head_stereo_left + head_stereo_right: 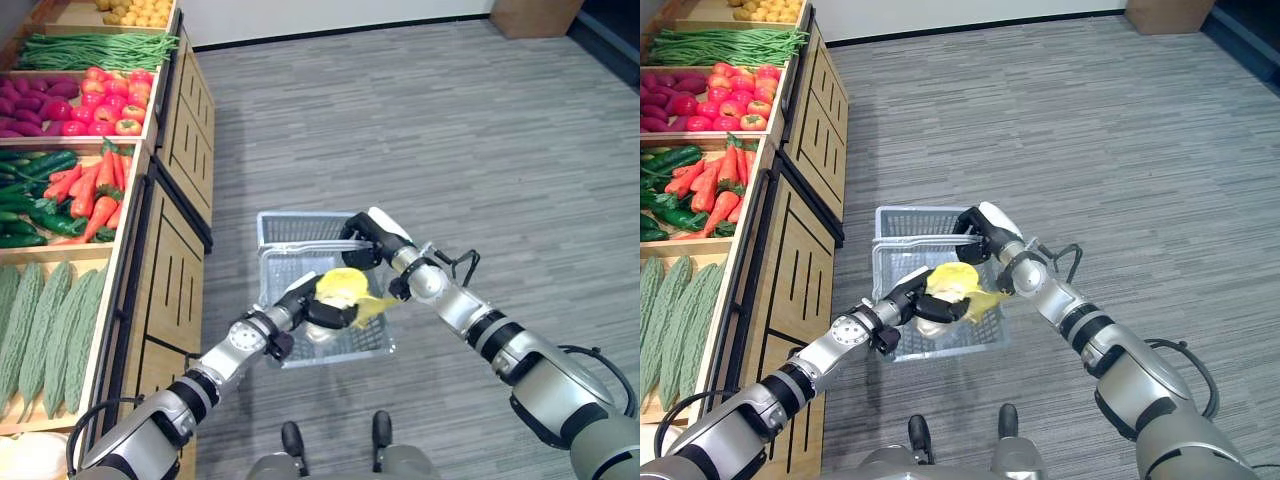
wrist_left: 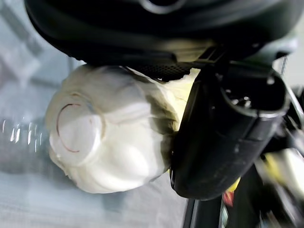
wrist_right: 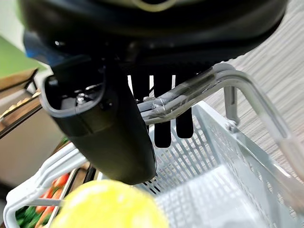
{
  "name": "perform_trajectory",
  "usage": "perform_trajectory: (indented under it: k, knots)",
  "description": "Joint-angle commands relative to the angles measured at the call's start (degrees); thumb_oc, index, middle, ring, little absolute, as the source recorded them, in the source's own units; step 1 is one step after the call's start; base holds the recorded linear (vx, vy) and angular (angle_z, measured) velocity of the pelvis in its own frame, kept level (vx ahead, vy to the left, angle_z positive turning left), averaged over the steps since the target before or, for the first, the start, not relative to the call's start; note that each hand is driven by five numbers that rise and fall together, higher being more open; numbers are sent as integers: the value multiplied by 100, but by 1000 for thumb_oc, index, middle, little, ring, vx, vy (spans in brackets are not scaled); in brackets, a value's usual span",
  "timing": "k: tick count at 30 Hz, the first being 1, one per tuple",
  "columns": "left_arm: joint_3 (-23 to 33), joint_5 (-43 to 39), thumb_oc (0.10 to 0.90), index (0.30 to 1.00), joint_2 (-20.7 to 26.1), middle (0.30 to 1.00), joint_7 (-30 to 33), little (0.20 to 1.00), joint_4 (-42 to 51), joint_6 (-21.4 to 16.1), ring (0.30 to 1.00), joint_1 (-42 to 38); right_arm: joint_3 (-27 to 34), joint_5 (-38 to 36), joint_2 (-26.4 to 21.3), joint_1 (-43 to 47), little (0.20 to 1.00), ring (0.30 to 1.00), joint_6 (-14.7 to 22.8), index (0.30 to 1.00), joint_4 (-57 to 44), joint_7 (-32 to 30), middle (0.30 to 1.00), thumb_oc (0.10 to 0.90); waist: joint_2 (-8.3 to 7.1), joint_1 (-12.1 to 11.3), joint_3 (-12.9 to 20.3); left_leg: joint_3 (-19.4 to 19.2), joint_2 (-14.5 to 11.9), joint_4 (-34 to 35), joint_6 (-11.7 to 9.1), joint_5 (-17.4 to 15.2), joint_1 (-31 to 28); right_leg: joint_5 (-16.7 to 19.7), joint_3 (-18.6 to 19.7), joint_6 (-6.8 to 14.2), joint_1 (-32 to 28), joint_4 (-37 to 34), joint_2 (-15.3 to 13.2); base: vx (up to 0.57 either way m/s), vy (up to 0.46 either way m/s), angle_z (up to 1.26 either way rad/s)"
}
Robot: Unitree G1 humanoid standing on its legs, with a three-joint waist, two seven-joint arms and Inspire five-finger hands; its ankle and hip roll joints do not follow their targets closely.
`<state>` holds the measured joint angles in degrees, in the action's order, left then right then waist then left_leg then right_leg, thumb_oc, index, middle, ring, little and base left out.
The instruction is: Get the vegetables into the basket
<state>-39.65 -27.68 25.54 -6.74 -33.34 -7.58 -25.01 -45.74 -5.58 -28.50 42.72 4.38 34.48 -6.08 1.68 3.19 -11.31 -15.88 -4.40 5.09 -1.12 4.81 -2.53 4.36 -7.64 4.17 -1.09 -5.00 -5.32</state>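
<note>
Grey floor (image 1: 420, 130), produce stand (image 1: 90, 200) beside basket (image 1: 300, 235)

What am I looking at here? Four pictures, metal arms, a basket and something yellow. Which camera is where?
It is a humanoid robot shopping for vegetables. The two wide pictures come from a camera on its head, looking down at its own arms. The other two come from cameras on its wrists, very close to each hand.

The right hand is curled round the handles of a grey basket, holding it above the floor. The left hand grips a pale yellow cabbage over the basket; the left wrist view shows its whitish stem end.

To the robot's left stands a wooden stand with carrots, tomatoes, green beans and bitter gourds.
</note>
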Motion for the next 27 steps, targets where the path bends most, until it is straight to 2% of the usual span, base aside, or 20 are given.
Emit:
perform_trajectory:
  k: [1, 5, 7, 12, 13, 14, 15, 18, 23, 27]
  knots:
    - [248, 358, 400, 300, -119, 300, 296, 300, -83, -524, 300, -576, 74, -660, 141, 1432, 300, 300, 594, 300, -676, -91, 300, 400, -160, 18, 298, 14, -272, -9, -542, -128, -290, -80, 114, 504, -308, 0, -380, 0, 0, 0]
    - [535, 681, 400, 300, -98, 300, 626, 300, -381, -544, 300, -632, -113, -845, 17, 1378, 300, 300, 436, 300, -1019, 144, 300, 400, -189, 48, 301, -24, -305, -9, -563, -123, -322, -85, 118, 490, -324, 0, -358, 3, -9, -3]
    - [752, 864, 400, 300, -106, 300, 898, 300, -476, -561, 300, -628, -255, -1188, -87, 1349, 300, 300, 327, 300, -1306, 292, 300, 400, -233, 69, 296, -51, -317, -9, -575, -119, -334, -85, 139, 478, -322, 0, -347, -1, -10, -2]
    - [930, 1158, 400, 300, -186, 300, 1234, 300, -611, -539, 300, -619, -426, -1475, -278, 1364, 300, 300, 297, 300, -1660, 414, 300, 400, -269, 96, 282, -68, -327, -9, -587, -115, -345, -88, 144, 471, -328, 0, -334, -5, -10, -3]
    - [950, 1511, 482, 415, -230, 415, 1421, 415, -744, -505, 415, -645, -471, -1445, -374, 1380, 300, 300, 309, 300, -1759, 426, 300, 400, -287, 107, 278, -79, -335, -9, -589, -114, -345, -87, 140, 470, -328, 0, -331, 0, 0, 0]
    - [950, 1513, 867, 953, -232, 953, 1422, 953, -746, -506, 953, -646, -472, -1445, -375, 1380, 300, 300, 309, 300, -1759, 425, 300, 400, -286, 106, 277, -79, -335, -9, -589, -114, -345, -87, 140, 470, -329, 0, -331, 0, 0, 0]
    - [957, 1659, 900, 1000, -241, 1000, 1479, 1000, -786, -485, 1000, -662, -473, -1413, -404, 1392, 300, 300, 317, 300, -1767, 428, 300, 400, -293, 107, 282, -80, -336, -9, -588, -115, -346, -87, 139, 470, -332, 0, -329, 0, 0, 0]
    - [921, 2063, 900, 1000, -324, 1000, 1586, 1000, -914, -392, 1000, -699, -426, -1191, -454, 1381, 300, 300, 308, 300, -1692, 388, 300, 400, -296, 106, 281, -82, -338, -9, -584, -124, -359, -85, 143, 470, -337, 0, -328, 0, 0, 0]
    - [817, 2087, 900, 1000, -392, 1000, 1397, 1000, -1000, -219, 1000, -752, -282, -1188, -339, 1312, 300, 300, 168, 300, -1410, 292, 300, 400, -275, 105, 283, -88, -340, -9, -577, -126, -366, -70, 143, 470, -340, 0, -333, 0, 0, 0]
    - [517, 2158, 900, 1000, -378, 1000, 1126, 1000, -688, -134, 1000, -740, 18, -1184, -71, 1284, 300, 300, 43, 300, -801, 19, 300, 400, -245, 94, 283, -80, -329, -9, -558, -130, -360, -56, 152, 465, -339, 0, -332, 0, 0, 0]
